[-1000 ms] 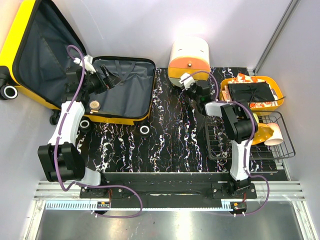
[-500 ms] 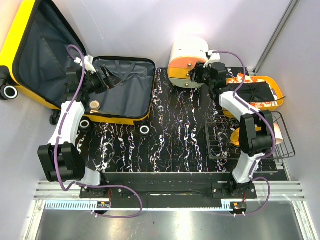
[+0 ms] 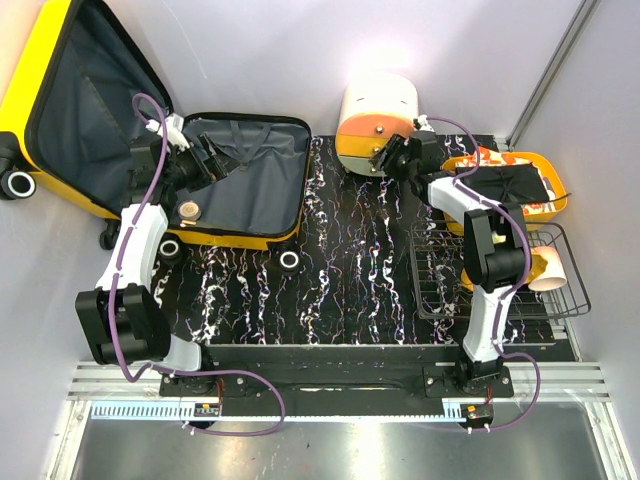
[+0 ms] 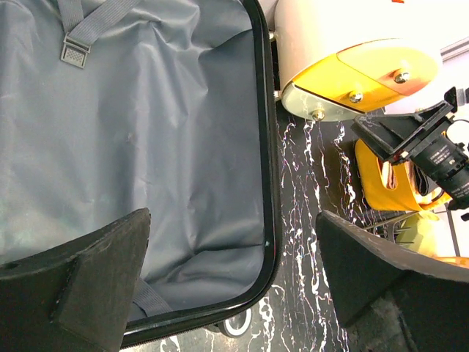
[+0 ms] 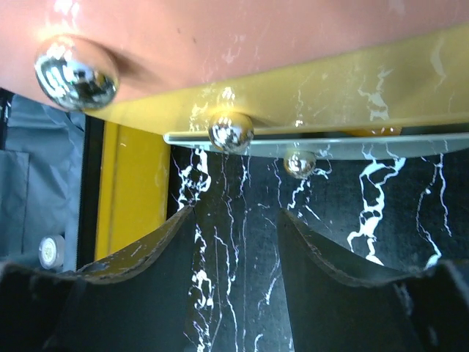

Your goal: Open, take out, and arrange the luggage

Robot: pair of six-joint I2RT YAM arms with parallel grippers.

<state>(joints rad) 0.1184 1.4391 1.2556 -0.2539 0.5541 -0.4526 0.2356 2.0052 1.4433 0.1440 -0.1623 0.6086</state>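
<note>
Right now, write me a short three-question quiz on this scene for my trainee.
1. True or false: the luggage lies shut.
2. Pick one. The left pincer is: A open above the luggage's grey lining; B shut on the lid's rim; C out of view.
3. Fill the gap: the right pincer is open just in front of the cream-and-____ case.

Key: 1 false; 2 A; 3 orange.
</note>
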